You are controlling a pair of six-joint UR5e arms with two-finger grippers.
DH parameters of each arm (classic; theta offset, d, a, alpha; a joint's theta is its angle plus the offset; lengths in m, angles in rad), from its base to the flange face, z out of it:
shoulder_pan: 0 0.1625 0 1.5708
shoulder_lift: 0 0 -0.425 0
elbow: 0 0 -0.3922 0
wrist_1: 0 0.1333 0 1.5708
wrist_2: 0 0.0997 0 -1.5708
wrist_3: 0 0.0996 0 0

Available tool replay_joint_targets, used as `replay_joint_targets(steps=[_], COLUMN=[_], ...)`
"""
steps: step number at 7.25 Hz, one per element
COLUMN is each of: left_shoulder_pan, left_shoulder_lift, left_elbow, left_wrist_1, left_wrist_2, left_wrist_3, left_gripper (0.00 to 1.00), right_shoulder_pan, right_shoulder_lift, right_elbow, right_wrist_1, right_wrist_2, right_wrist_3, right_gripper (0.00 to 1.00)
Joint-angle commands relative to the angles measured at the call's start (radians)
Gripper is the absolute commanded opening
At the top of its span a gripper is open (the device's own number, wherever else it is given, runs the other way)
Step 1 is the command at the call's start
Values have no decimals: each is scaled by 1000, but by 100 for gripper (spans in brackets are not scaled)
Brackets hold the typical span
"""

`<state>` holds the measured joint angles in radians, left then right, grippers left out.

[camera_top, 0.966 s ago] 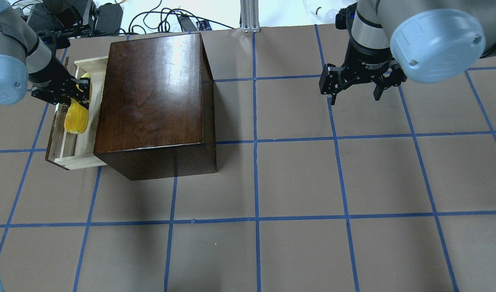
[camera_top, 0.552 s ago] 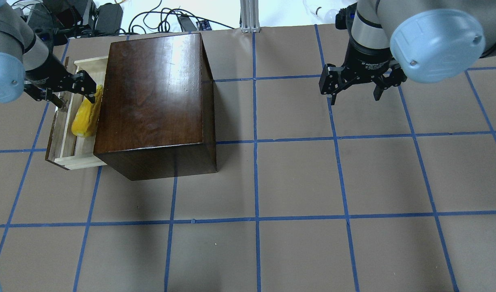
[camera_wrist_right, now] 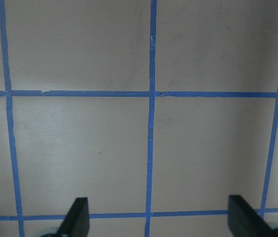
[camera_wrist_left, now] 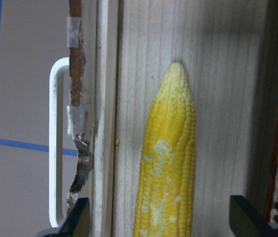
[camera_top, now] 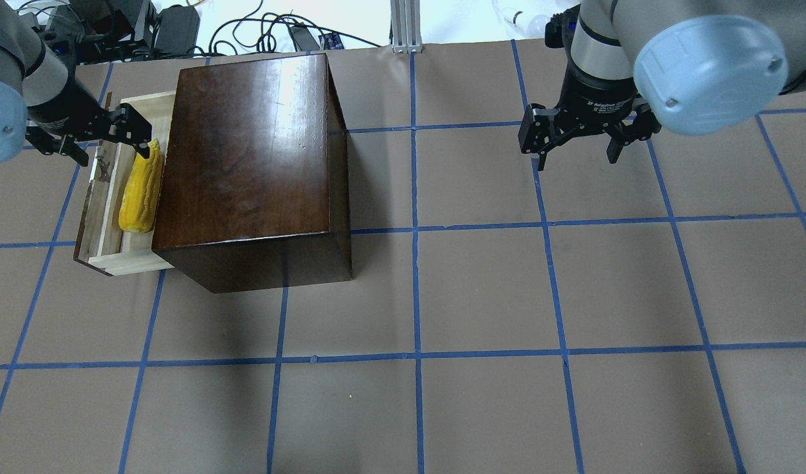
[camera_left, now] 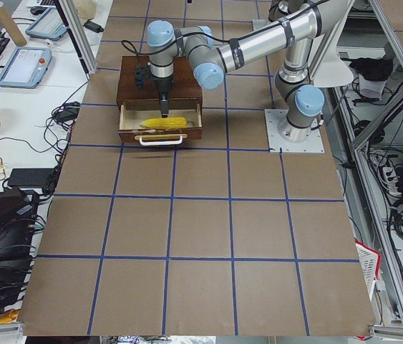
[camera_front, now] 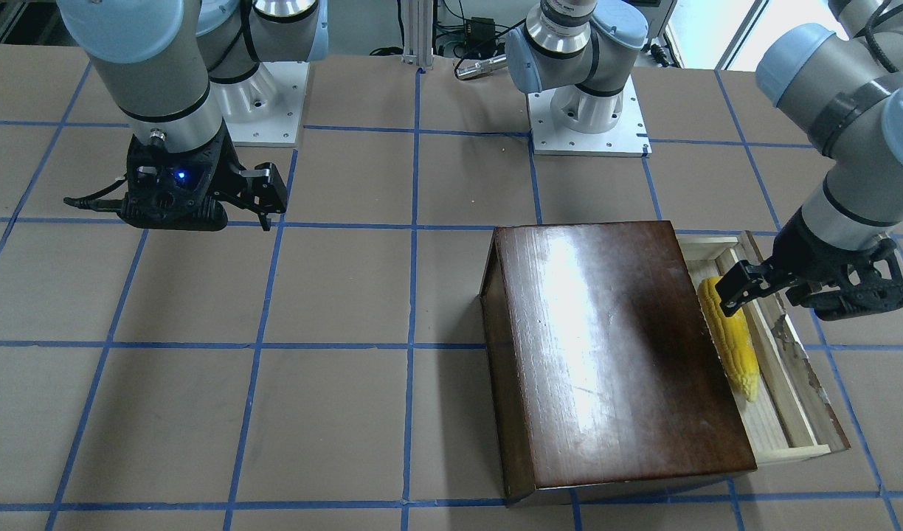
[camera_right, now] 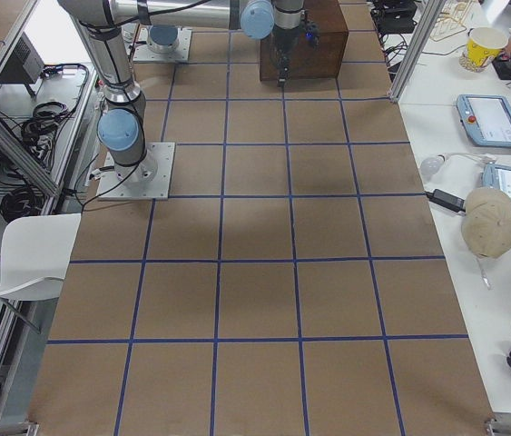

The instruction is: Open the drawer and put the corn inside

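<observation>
The corn (camera_top: 141, 191) lies loose in the pulled-out drawer (camera_top: 123, 262), lengthwise, with a gap between it and the dark-brown box (camera_top: 245, 151). My left gripper (camera_top: 107, 146) is open and empty, hanging just above the corn's end at the far part of the drawer. In the left wrist view the corn (camera_wrist_left: 171, 163) rests on the pale drawer floor (camera_wrist_left: 227, 98) between my spread fingertips (camera_wrist_left: 77, 219), apart from both. The front view shows the corn (camera_front: 732, 339) under the left gripper (camera_front: 798, 295). My right gripper (camera_top: 577, 158) is open and empty over bare table.
The drawer's white handle (camera_wrist_left: 55, 148) sits on its worn front panel, on the side away from the box. The box (camera_front: 614, 346) stands on the brown table with blue tape lines (camera_wrist_right: 151, 94). Cables and gear lie beyond the far edge (camera_top: 179, 26).
My left gripper has opened, let go of the corn and risen almost straight up. The corn has settled flat on the drawer floor. The right arm has not moved.
</observation>
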<state>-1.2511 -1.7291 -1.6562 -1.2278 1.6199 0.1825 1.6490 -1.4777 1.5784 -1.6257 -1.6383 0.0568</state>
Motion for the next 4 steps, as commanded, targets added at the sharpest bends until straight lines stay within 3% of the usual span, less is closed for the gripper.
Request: replay_joint_targets(steps=[1,4], left_shoulder_pan=[-25,-216], left_shoulder_lift=[75,160], left_elbow=[1,3], left_wrist_1=[-63,-91], left_wrist_2=[-11,-11], left_wrist_3=[-11,-140], left_gripper=[100,100], right_shoulder_pan=[0,0], right_shoulder_lift=[-1,-1], right_elbow=[0,0], right_wrist_1=[1,0], right_wrist_2=[0,2], right_wrist_3=[0,0], right_gripper=[100,100])
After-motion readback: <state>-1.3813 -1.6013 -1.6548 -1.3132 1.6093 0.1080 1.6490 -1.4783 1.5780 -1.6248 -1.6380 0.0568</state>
